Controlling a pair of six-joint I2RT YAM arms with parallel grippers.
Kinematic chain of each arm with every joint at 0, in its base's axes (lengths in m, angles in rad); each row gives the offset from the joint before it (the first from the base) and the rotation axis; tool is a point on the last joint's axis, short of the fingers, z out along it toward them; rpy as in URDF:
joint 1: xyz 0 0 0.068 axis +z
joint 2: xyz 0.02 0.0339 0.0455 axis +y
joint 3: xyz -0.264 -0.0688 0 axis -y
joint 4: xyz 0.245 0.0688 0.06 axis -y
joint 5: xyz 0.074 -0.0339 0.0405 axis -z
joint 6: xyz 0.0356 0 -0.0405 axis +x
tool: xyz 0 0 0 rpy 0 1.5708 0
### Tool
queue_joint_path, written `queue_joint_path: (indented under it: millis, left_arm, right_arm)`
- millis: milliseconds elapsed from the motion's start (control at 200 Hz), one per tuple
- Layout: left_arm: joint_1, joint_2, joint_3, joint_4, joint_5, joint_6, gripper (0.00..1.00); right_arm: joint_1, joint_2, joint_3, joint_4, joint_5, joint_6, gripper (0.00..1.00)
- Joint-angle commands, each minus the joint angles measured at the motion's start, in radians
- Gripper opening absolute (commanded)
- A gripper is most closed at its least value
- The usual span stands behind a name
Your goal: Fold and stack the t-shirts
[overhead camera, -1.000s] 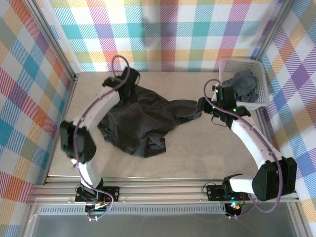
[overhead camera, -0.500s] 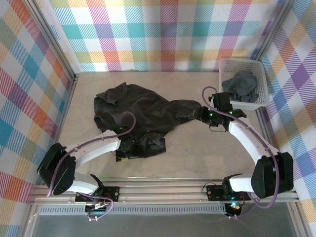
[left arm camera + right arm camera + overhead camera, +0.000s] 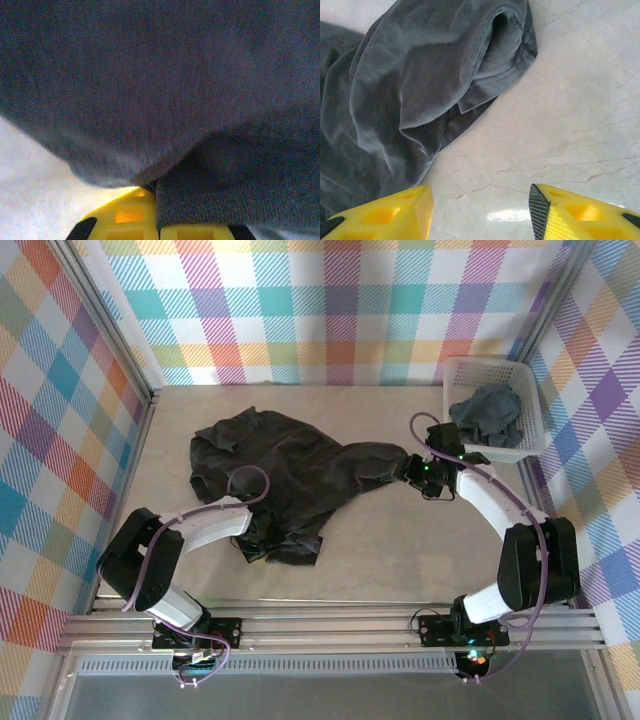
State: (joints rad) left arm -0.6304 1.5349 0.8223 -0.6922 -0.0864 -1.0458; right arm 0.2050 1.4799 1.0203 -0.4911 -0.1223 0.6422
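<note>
A dark grey t-shirt (image 3: 290,475) lies crumpled across the middle of the table. My left gripper (image 3: 255,548) sits at the shirt's near edge. In the left wrist view its yellow fingers (image 3: 130,220) are pressed together with a fold of the dark cloth (image 3: 210,195) pinched between them, and more cloth drapes over the top. My right gripper (image 3: 405,468) is at the shirt's right sleeve. In the right wrist view it (image 3: 480,202) stands open over bare tabletop, with the sleeve (image 3: 485,65) just beyond its left finger. A second dark t-shirt (image 3: 488,415) is bunched in the basket.
The white lattice basket (image 3: 455,370) stands at the back right corner. Checked walls close in the table on the left, back and right. Bare tabletop (image 3: 400,550) lies in front of the shirt and to its right.
My left arm swung from the shirt's far left corner to its near edge and shut on the cloth. The right gripper shifted slightly toward the sleeve.
</note>
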Motion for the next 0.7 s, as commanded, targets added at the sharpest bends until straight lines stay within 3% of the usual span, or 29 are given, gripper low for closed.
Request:
queue_joint_path:
  millis: [0,120,280,550,695]
  left_arm:
    - [0.045,-0.141,-0.015,0.055,-0.219,0.009,0.00]
    - [0.074,-0.370,-0.036,-0.038,-0.248,0.025,0.00]
    - [0.160,-0.552,-0.083,-0.057,-0.171,0.029,0.00]
    - [0.219,-0.615,-0.060,-0.082,-0.128,0.039,0.00]
    - [0.223,-0.610,-0.042,-0.082,-0.119,0.046,0.00]
  right_arm:
    - [-0.011,0.026,0.040,0.008,0.033,0.094,0.54]
    - [-0.015,0.081,0.064,0.046,0.039,0.209,0.53]
    - [-0.015,0.197,0.120,0.098,0.026,0.409,0.50]
    - [-0.013,0.329,0.169,0.154,-0.014,0.684,0.46]
    - [-0.007,0.286,0.116,0.138,-0.002,0.758,0.45]
